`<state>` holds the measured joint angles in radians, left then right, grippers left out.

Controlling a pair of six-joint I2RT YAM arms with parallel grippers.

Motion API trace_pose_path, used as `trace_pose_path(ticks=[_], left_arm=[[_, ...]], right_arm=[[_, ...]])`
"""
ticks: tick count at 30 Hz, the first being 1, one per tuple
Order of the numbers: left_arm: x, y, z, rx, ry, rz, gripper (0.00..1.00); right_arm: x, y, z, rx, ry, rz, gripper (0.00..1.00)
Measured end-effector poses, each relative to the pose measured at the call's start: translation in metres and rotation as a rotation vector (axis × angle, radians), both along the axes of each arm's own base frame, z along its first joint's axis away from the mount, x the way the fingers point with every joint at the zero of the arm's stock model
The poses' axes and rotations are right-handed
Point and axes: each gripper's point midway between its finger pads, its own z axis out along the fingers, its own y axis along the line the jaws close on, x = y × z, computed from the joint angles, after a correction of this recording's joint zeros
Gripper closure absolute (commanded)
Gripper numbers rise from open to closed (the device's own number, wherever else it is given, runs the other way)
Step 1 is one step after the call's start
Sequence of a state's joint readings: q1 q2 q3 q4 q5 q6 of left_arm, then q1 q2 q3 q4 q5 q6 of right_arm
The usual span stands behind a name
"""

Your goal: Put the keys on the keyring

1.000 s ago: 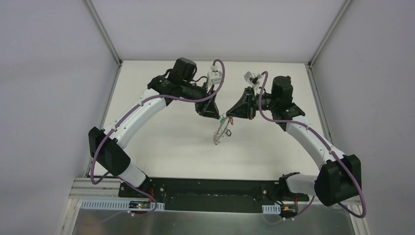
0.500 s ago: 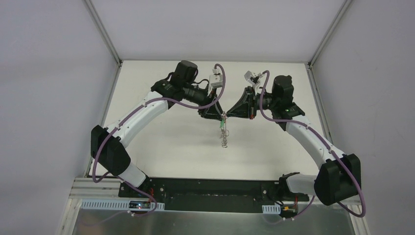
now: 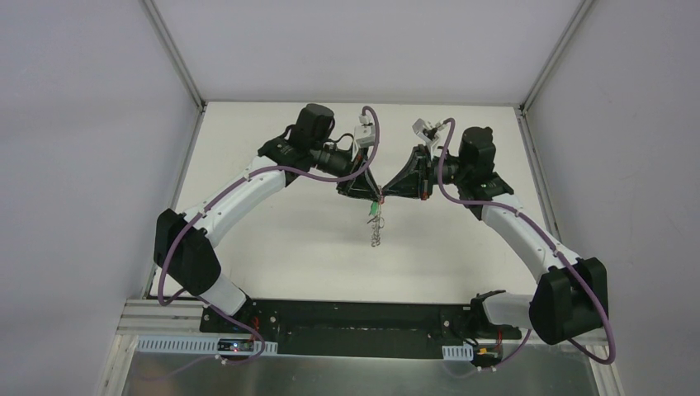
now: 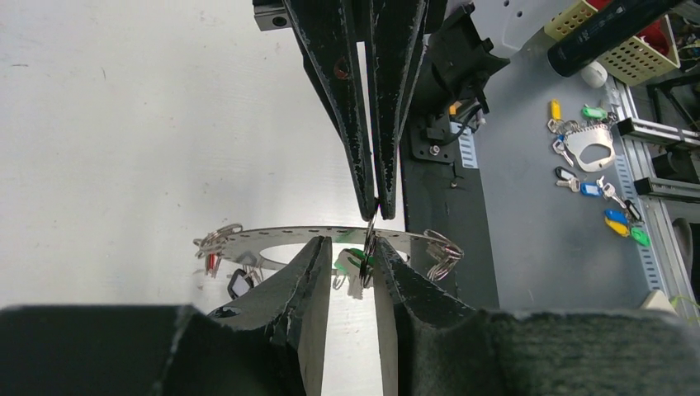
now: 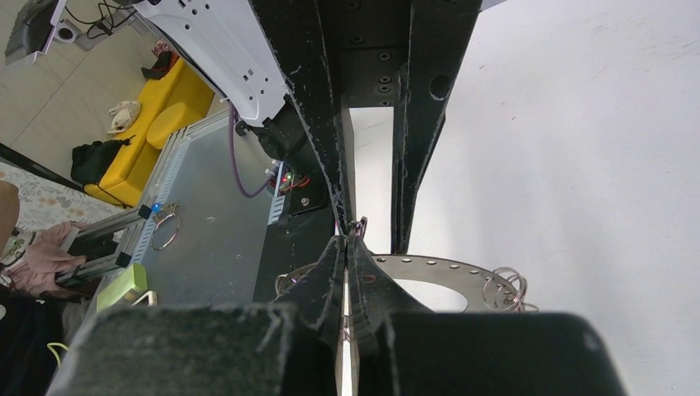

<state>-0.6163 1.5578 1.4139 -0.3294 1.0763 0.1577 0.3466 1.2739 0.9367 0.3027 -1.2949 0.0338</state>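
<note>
The keyring, a flat grey ring with small wire loops, hangs edge-on below the two meeting grippers above the white table. My right gripper is shut on one thin wire loop at the keyring's rim. It enters the left wrist view from above as the right gripper. My left gripper faces it with its jaws apart. The green key and the pinched loop lie between its tips, the loop against one finger. A red key and a dark key hang from the keyring.
Both arms arch over the white table and meet at the left gripper and right gripper. The black base rail runs along the near edge. Off the table lie a spare keyring and loose coloured keys.
The keyring has swung from a tilt to hanging straight down. My left gripper has moved right up to the right gripper's tips, and its jaws have narrowed.
</note>
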Motion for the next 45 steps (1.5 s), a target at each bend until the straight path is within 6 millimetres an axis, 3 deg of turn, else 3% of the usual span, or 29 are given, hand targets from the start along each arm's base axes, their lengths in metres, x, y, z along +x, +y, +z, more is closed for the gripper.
trace_pose_path(ticks=[11,21,26,34,39,42,45], left_arm=[[-0.003,-0.001,0.002,-0.011,0.030,-0.006,1.00],[-0.004,0.000,0.001,-0.001,0.048,0.003,1.00],[-0.004,0.005,-0.005,0.069,0.010,0.017,1.00],[0.004,0.023,0.008,0.254,-0.034,0.056,1.00],[-0.006,0.037,-0.001,0.359,-0.011,0.065,1.00],[-0.012,0.041,-0.007,0.400,0.012,0.063,1.00],[-0.017,0.040,-0.008,0.413,0.031,0.055,1.00]], right_arm=[[0.003,-0.001,-0.001,-0.002,0.002,-0.010,1.00],[0.006,-0.001,-0.005,-0.005,0.003,-0.019,1.00],[0.007,-0.001,-0.013,-0.017,-0.004,-0.025,0.94],[0.008,-0.003,-0.023,-0.037,-0.043,-0.029,0.82],[0.008,-0.003,-0.025,-0.041,-0.046,-0.027,0.73],[0.007,-0.003,-0.025,-0.042,-0.042,-0.027,0.62],[0.006,-0.002,-0.024,-0.041,-0.034,-0.022,0.59]])
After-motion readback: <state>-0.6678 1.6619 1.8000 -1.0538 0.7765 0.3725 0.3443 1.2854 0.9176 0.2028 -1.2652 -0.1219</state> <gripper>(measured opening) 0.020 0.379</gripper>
